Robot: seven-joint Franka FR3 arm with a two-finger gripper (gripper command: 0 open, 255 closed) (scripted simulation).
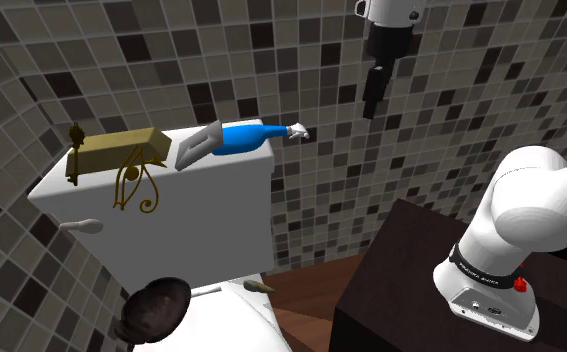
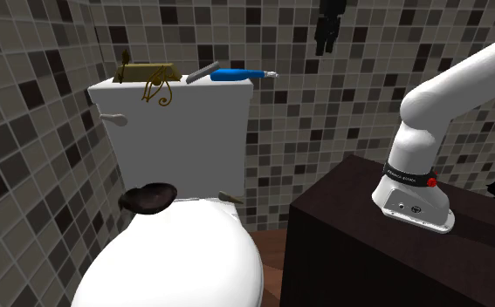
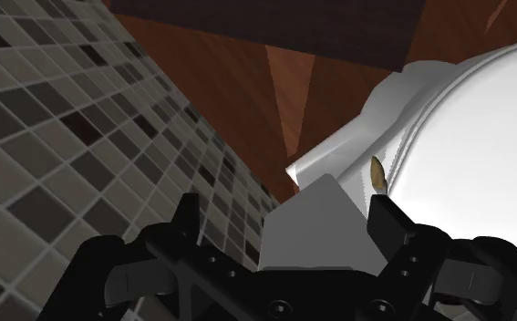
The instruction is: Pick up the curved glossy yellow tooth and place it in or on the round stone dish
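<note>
the small curved yellow-brown tooth (image 1: pixel 258 285) lies on the white toilet (image 2: pixel 193 253), just under the tank and near the round dark stone dish (image 1: pixel 156 305). it looks light, hard and slippery, so i'd pinch its middle. my black gripper (image 1: pixel 373 98) hangs high above, fingers apart and empty. the white tank (image 1: pixel 171 215) crowds close behind the tooth.

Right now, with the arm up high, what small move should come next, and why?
Probably lower the gripper toward the tooth. Its fingers stand open with nothing between them, high up, while the small yellowish tooth lies well below on the white toilet, behind the lid. The dark round dish sits apart from the tooth, so the grasp has to come first.
</note>
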